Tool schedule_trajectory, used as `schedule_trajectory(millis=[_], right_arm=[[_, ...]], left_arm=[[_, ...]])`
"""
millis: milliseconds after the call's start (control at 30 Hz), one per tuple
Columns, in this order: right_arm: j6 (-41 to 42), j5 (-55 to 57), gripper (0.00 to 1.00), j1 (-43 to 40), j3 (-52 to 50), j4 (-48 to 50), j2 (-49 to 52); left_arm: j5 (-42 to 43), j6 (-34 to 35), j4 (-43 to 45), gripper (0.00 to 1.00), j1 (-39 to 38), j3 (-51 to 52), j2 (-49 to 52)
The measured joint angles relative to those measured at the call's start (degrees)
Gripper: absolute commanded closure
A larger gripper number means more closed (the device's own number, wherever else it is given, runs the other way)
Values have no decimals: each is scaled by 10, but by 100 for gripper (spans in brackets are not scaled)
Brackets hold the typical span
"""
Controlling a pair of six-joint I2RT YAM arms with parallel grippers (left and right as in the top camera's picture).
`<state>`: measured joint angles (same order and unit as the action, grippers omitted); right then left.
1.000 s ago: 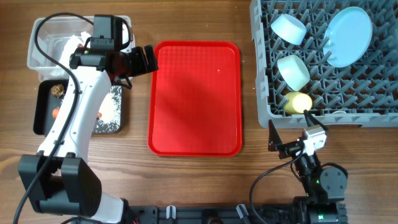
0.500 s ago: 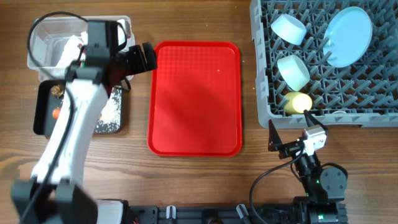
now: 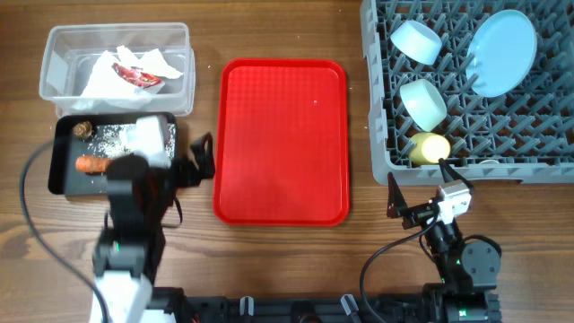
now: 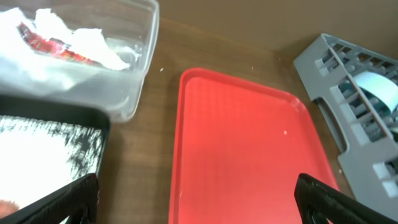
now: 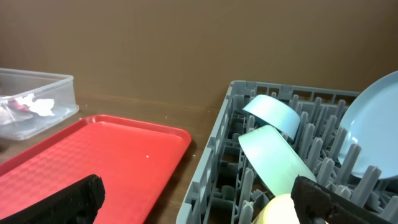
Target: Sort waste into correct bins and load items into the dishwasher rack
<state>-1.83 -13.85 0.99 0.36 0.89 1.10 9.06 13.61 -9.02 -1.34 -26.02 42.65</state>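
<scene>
The clear tub (image 3: 179, 81) at the back left holds the crumpled white napkin (image 3: 112, 72) and the red wrapper (image 3: 136, 76). The black tray (image 3: 61, 175) in front of it holds the brown lump (image 3: 83, 130), the carrot (image 3: 91, 164) and rice (image 3: 115, 136). The grey rack (image 3: 466, 166) holds two mint bowls (image 3: 415, 40) (image 3: 423, 102), the pale-blue plate (image 3: 502, 52) and the yellow cup (image 3: 430, 148). My left gripper (image 3: 201, 160) is open and empty between the black tray and the red tray. My right gripper (image 3: 395, 205) is open and empty in front of the rack. The spoon is out of view.
The flat red serving tray (image 3: 280, 139) lies in the middle, bare. In the left wrist view the tub (image 4: 140, 74) and red tray (image 4: 242, 143) lie ahead. In the right wrist view the rack wall (image 5: 224, 143) stands close ahead.
My left arm has pulled back from over the tub and black tray toward the table's front edge, uncovering both bins. The right arm has not moved.
</scene>
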Motion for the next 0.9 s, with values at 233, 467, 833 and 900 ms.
schedule_trajectory(millis=[233,467,833,900], right_arm=[[0,0,0,0,0,0,0],[0,0,0,0,0,0,0],[0,0,0,0,0,0,0],[0,0,0,0,0,0,0]], left_arm=[[2,0,85,0,9,147,-171],[2,0,91,0,9,224,-314],[-17,0,53,0,-2,253,-419],[-18,0,53,0,-2,253,-419]])
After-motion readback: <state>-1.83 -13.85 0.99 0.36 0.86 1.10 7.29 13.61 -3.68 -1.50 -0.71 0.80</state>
